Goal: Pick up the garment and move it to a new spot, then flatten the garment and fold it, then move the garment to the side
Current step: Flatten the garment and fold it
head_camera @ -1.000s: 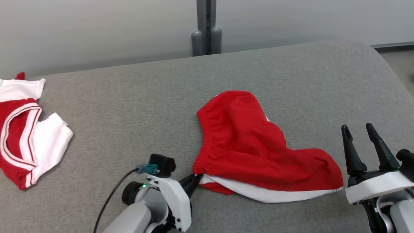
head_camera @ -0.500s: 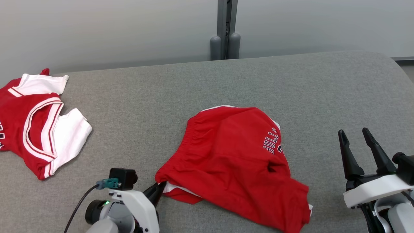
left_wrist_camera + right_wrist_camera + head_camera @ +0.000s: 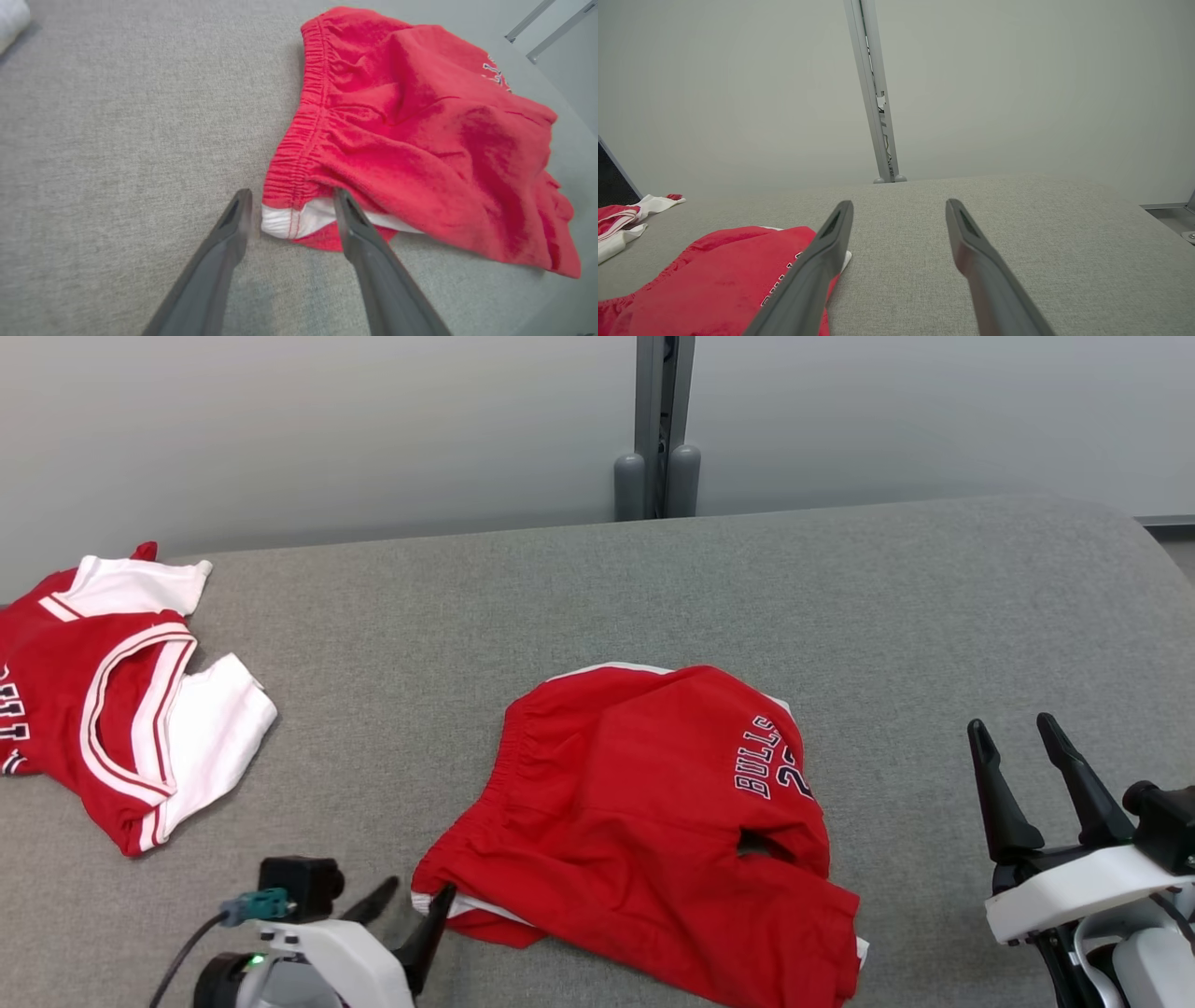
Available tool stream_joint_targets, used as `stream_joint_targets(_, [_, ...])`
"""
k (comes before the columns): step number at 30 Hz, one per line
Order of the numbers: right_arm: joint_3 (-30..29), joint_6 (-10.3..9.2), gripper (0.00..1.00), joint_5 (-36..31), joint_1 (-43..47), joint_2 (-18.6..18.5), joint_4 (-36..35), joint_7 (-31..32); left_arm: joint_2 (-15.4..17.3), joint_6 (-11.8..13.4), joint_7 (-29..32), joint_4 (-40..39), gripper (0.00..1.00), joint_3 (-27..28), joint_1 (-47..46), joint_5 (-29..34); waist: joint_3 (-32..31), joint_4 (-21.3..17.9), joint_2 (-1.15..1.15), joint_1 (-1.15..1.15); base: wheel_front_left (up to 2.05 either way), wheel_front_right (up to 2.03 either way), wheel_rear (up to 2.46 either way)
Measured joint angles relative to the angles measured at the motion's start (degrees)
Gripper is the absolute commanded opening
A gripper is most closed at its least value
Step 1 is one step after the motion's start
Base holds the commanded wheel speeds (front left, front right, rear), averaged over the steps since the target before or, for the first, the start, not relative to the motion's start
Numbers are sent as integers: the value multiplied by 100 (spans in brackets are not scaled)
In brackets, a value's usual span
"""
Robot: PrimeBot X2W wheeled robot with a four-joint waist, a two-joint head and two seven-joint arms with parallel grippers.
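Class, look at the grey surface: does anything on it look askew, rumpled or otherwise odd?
The red shorts lie rumpled and skewed, not flat, with white fabric poking out at the waistband corner between the open left gripper's fingers. The red-and-white jersey at the left is bunched too.

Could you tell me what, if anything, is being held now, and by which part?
Nothing is held: the left gripper stands open astride a waistband corner of the red shorts; the right gripper is open.

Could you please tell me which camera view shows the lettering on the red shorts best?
The head view: BULLS reads plainly in the lettering on the red shorts. The left wrist view catches a sliver at the shorts' far edge; in the right wrist view a jaw covers most of it.
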Motion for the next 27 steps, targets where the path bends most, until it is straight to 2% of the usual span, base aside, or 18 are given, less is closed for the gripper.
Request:
stream_joint_targets(4, [13,0,100,18,55,-18,-9,0,267,283,-200,-417,100,231,177,57,-55,-16,0,0,0,0,0])
stream_joint_targets(8, [-12,0,100,19,128,-36,-33,0,483,728,-600,-984,100,480,336,341,-103,-16,0,0,0,0,0])
stream_joint_targets(11, [22,0,100,-4,144,-49,-60,0,477,939,-1082,-1304,100,680,364,493,-133,-6,0,0,0,0,0])
stream_joint_targets(15, [174,0,100,4,343,-80,-137,93,286,1229,-1745,-1441,100,862,424,688,-173,21,0,0,0,0,0])
stream_joint_targets(19, [724,1,100,399,651,-189,-327,879,116,1221,-2011,-1407,100,935,520,694,-194,8,0,0,0,0,0])
stream_joint_targets(27, [1278,0,100,1118,787,-476,-734,2253,76,1171,-2109,-1225,100,973,533,701,-225,-70,0,0,0,0,0])
